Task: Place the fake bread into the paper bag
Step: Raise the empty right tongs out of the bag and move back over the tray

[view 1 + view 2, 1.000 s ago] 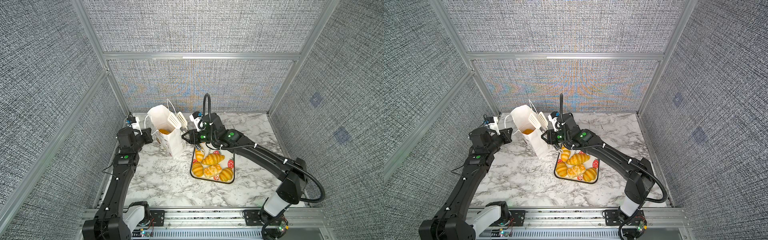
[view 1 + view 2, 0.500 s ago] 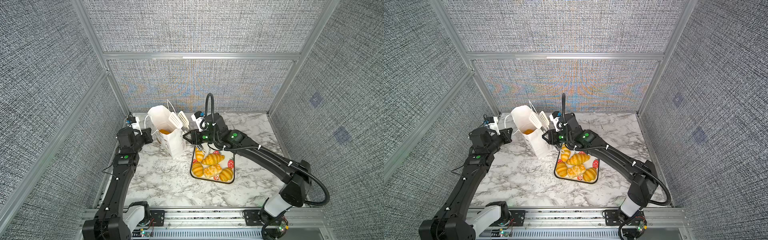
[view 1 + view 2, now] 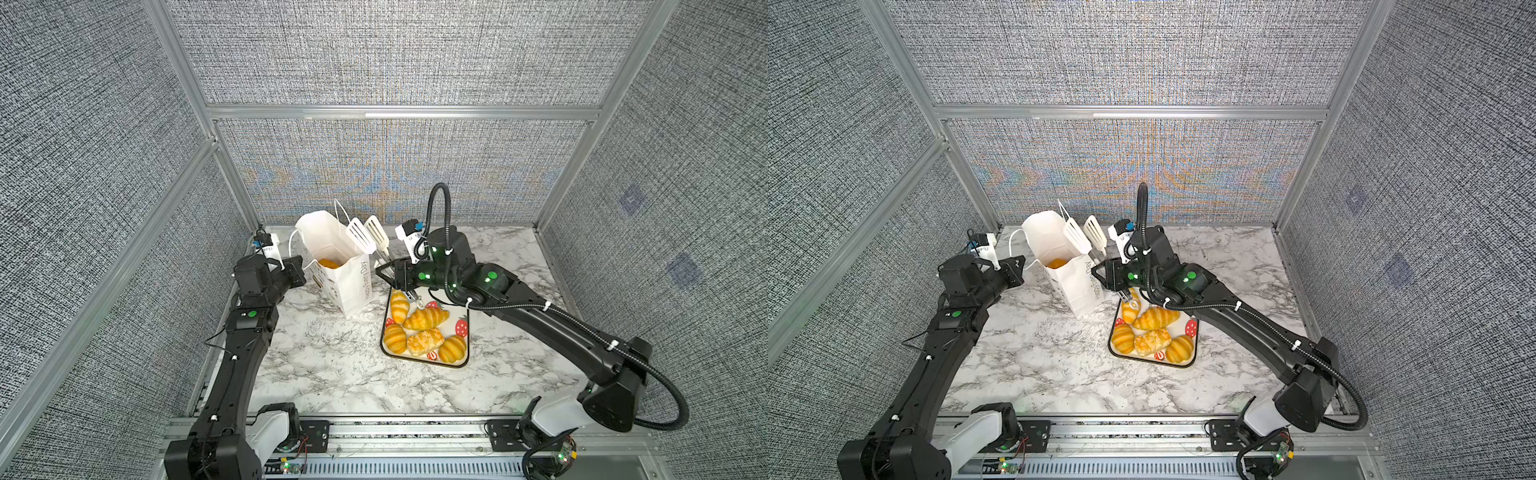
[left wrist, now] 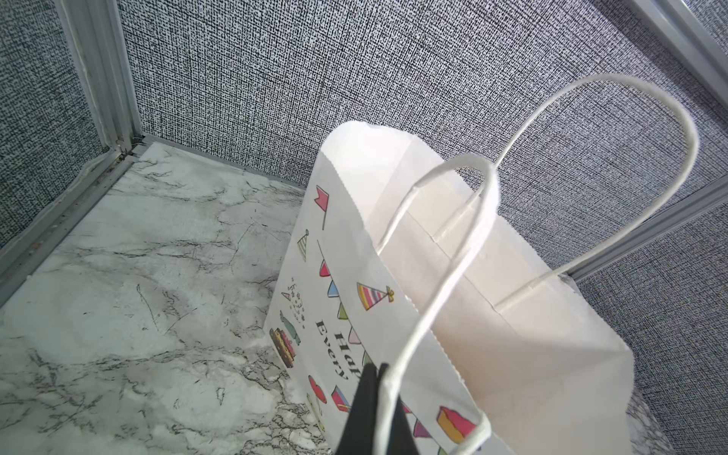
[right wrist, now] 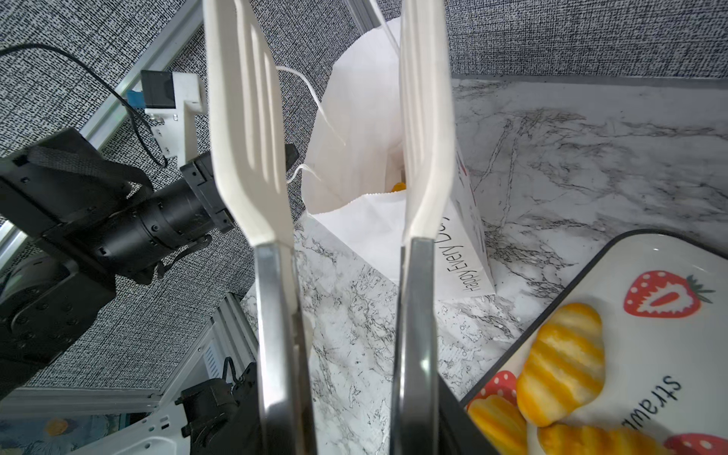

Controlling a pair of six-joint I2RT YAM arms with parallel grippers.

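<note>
1. Toward the near edge of the surface (image 3: 332, 374), the tray (image 5: 614, 283) is carrying five pieces of fake bread (image 3: 424, 319), all lying close together. The roll (image 3: 400, 305) at the tray's far end is probably offering the easiest approach, since it is sitting closest to the tool.
2. Over that far end, the right fingers (image 3: 390, 274) are clamping the metal handles of the tongs (image 3: 361, 235). The white slotted blades are standing apart and empty, raised beside the bag's rim. For a good pickup they should be coming down astride the roll's narrow width and closing gently, because the glossy shell looks liable to slip.
3. Further back, toward the far left corner, the paper bag (image 3: 349, 282) is standing with its mouth open and one orange piece (image 3: 328, 262) is lying inside. Each load should be travelling well above the rim and dropping low inside the bag.
4. At the far left edge, the left fingers (image 4: 364, 413) are pressing together on the cord handle (image 4: 468, 160). This grip is apparently steadying the bag, so it should be pulling lightly rather than tipping it.
</note>
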